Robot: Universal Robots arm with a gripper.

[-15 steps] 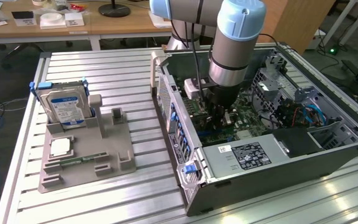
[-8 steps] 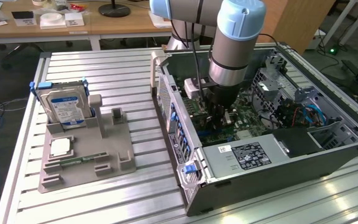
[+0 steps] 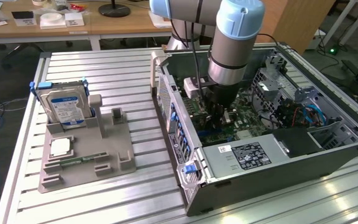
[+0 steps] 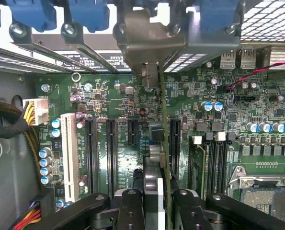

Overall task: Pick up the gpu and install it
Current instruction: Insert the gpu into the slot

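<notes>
I see the gpu [image 4: 164,143] edge-on in the wrist view, a thin green-edged card with its metal end bracket [image 4: 149,40] up against the case's rear slot openings. My gripper [image 4: 157,203] is shut on it, with the black fingers [image 4: 130,208] on either side of the card. The card stands upright over the green motherboard [image 4: 123,100], in line with a long black expansion slot [image 4: 175,139]; I cannot tell whether its lower edge is in the slot. In the exterior view my gripper [image 3: 221,115] reaches down inside the open computer case [image 3: 278,168].
Further black slots [image 4: 111,153] and a white slot [image 4: 69,158] lie beside the card. Memory slots [image 4: 214,158] and the processor socket [image 4: 262,191] are close by. The power supply [image 3: 247,156] fills the case's near end. Outside, a grey fixture [image 3: 104,144] holds a hard drive [image 3: 65,105] and a memory stick [image 3: 73,162].
</notes>
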